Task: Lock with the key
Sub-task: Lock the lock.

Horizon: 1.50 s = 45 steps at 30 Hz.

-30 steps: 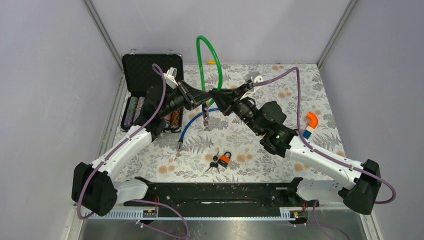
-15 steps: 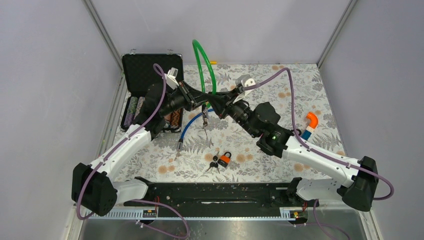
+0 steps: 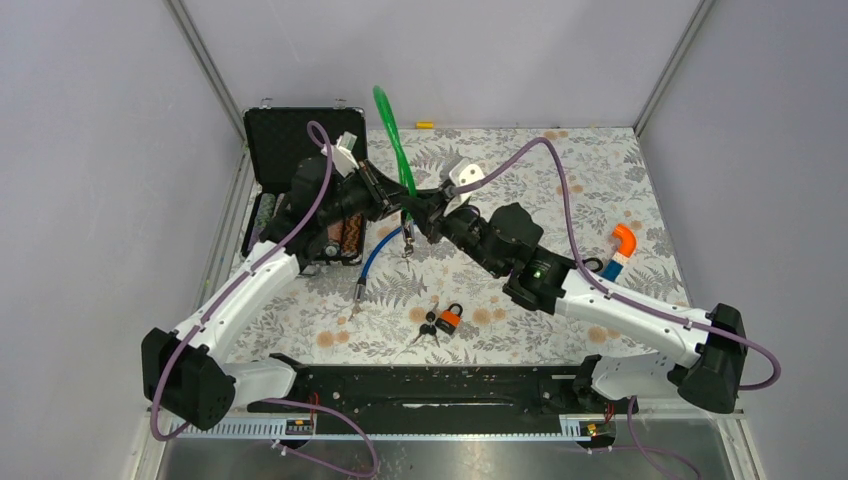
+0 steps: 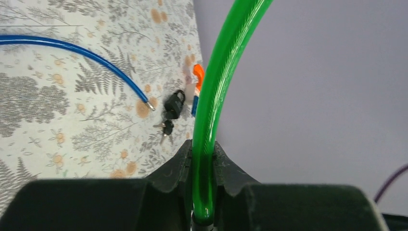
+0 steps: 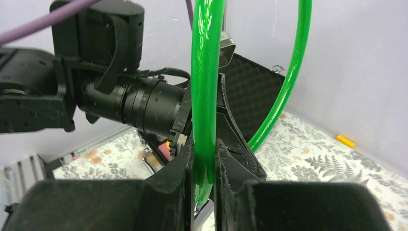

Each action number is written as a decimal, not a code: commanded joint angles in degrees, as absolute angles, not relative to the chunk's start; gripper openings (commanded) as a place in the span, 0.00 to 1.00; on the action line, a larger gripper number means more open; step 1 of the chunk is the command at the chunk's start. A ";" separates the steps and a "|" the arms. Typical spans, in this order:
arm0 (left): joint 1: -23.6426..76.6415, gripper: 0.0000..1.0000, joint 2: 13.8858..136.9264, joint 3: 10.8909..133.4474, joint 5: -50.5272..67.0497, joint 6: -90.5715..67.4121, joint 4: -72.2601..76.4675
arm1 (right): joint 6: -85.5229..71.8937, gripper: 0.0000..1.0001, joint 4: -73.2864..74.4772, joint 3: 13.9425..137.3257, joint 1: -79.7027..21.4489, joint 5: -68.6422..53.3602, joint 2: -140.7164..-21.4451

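Note:
A green cable lock (image 3: 392, 135) stands up in a loop over the back middle of the table. My left gripper (image 3: 392, 203) is shut on one end of it, my right gripper (image 3: 428, 208) on the other, and the two meet almost tip to tip. A bunch of keys (image 3: 407, 238) hangs below where they meet. The left wrist view shows the green cable (image 4: 221, 72) pinched between my left gripper (image 4: 203, 149). In the right wrist view the cable (image 5: 204, 72) runs up out of my right gripper (image 5: 206, 144). The lock's body is hidden.
A blue cable (image 3: 383, 247) lies on the floral mat below the grippers. A small orange padlock (image 3: 451, 319) with keys lies near the front middle. An open black case (image 3: 300, 150) of chips sits back left. An orange-and-blue piece (image 3: 620, 245) is at the right.
My right gripper has moved a little left with the green cable, and its loop has leaned over to the left. Both grips stayed shut.

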<state>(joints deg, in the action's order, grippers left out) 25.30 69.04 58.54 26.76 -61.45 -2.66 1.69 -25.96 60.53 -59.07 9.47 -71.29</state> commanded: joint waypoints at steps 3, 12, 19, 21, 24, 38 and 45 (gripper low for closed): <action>26.54 0.00 68.79 67.69 25.42 -55.13 -11.57 | 15.65 0.00 -17.60 63.72 -61.59 12.77 -75.96; 26.54 0.00 68.68 68.77 23.62 -55.61 -15.16 | 19.60 0.00 -20.50 61.28 -64.37 19.64 -80.75; 25.47 0.00 67.48 68.82 23.36 -58.49 -17.57 | 21.20 0.00 -30.98 54.32 -64.46 23.29 -81.98; 25.00 0.00 67.05 68.41 23.17 -59.46 -17.83 | 21.76 0.00 -34.28 52.50 -64.44 24.31 -82.65; 24.38 0.00 66.80 68.02 22.53 -60.21 -19.16 | 22.09 0.00 -36.51 51.47 -64.42 26.11 -83.83; 19.40 0.00 64.40 60.03 25.50 -70.22 -14.55 | 22.25 0.00 -58.01 40.12 -64.47 21.18 -84.80; 18.63 0.00 64.15 57.35 28.62 -72.60 -9.88 | 21.30 0.00 -55.52 41.84 -64.42 18.79 -85.94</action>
<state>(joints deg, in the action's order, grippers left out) 19.03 68.42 56.31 21.06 -66.43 -22.00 20.67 -62.22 41.82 -64.86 19.97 -83.55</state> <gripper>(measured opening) 0.145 0.180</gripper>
